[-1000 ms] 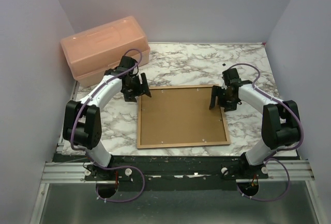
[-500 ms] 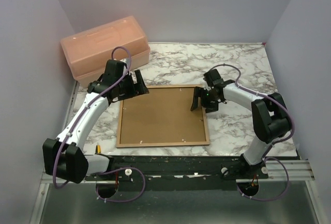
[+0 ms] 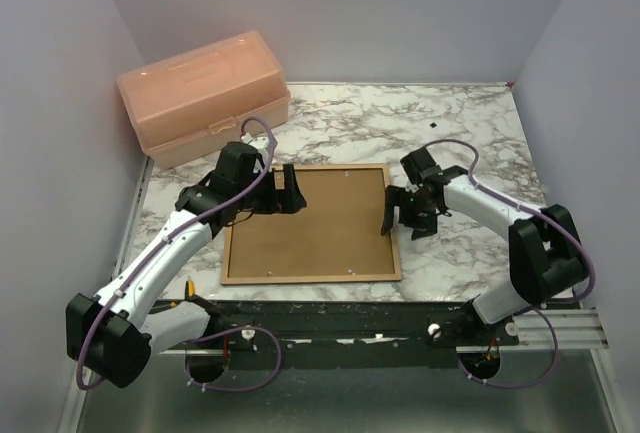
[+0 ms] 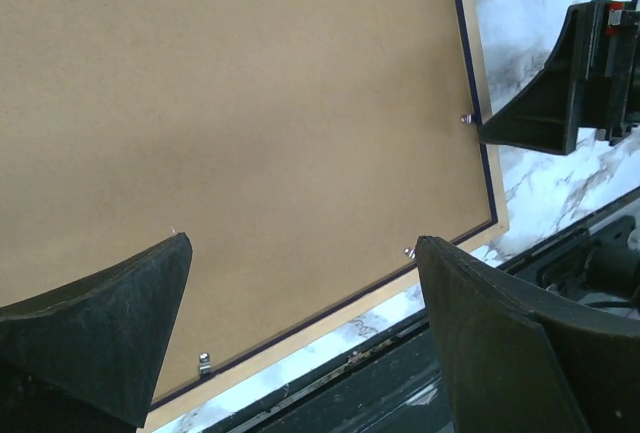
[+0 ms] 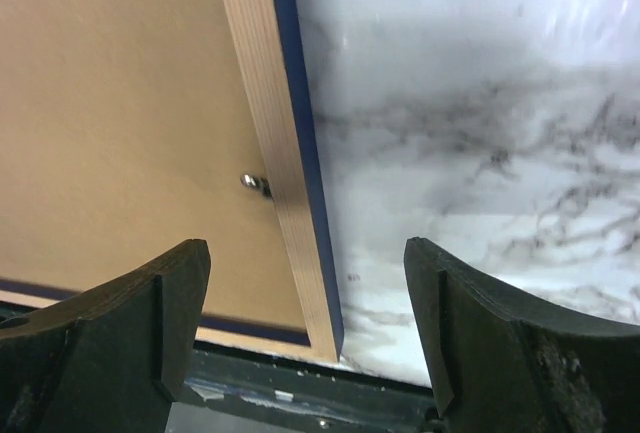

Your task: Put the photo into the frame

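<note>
The frame (image 3: pixel 310 278) lies face down on the marble table (image 3: pixel 420 123), light wood rim up, with the brown backing board (image 3: pixel 310 218) filling it. The photo is hidden. My left gripper (image 3: pixel 285 193) hovers open over the board's far left part. In the left wrist view its jaws (image 4: pixel 300 353) stand wide above the board (image 4: pixel 250 103) and the near rim, holding nothing. My right gripper (image 3: pixel 392 215) is open at the frame's right edge. In the right wrist view its jaws (image 5: pixel 305 323) straddle the wood rim (image 5: pixel 262 103) and its navy side without touching it.
A peach plastic box (image 3: pixel 200 93) stands at the far left, behind the left arm. Small metal tabs (image 4: pixel 203 363) (image 5: pixel 255 185) sit along the inside of the rim. The black mounting rail (image 3: pixel 330 308) runs just past the frame's near edge.
The frame has slid left across the table. My left gripper has come from the far left corner over the board and opened wider. My right gripper moved nearer along the right edge.
</note>
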Controlling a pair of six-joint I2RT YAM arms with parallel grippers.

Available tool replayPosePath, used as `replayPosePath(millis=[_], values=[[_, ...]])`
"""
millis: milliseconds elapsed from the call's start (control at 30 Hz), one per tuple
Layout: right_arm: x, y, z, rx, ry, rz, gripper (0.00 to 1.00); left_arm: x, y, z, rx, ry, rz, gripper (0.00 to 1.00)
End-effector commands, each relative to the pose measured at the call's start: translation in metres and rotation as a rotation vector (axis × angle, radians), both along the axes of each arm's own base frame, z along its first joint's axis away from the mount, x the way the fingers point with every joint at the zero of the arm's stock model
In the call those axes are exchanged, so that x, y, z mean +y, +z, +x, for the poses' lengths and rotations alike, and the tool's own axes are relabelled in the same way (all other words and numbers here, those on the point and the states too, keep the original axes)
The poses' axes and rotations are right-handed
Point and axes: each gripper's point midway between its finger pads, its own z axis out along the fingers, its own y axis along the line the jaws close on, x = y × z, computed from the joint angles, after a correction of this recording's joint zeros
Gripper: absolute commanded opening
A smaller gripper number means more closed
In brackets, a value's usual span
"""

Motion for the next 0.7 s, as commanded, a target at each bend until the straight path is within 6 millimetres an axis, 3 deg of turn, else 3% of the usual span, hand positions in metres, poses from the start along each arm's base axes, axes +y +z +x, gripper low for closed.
replayPosePath(millis=[0,200,367,533,667], values=[[-0.011,-0.003,-0.046,0.101,-0.013,-0.067,0.84,-0.007,0.001,-0.004,-0.078,-0.031,0.051,0.98],[-0.004,-0.021,-0.079,0.165,-0.003,-0.052,0.67,-0.015,0.000,-0.015,-0.123,-0.070,0.118,0.98],[-0.002,-0.033,-0.084,0.168,0.009,-0.080,0.53,-0.016,0.000,-0.023,-0.147,-0.097,0.154,0.98],[-0.001,-0.038,-0.079,0.159,0.026,-0.090,0.10,-0.019,0.003,-0.029,-0.187,-0.127,0.168,0.98],[0.005,-0.024,-0.066,0.131,0.043,-0.084,0.01,-0.025,0.003,-0.038,-0.216,-0.195,0.184,0.98]])
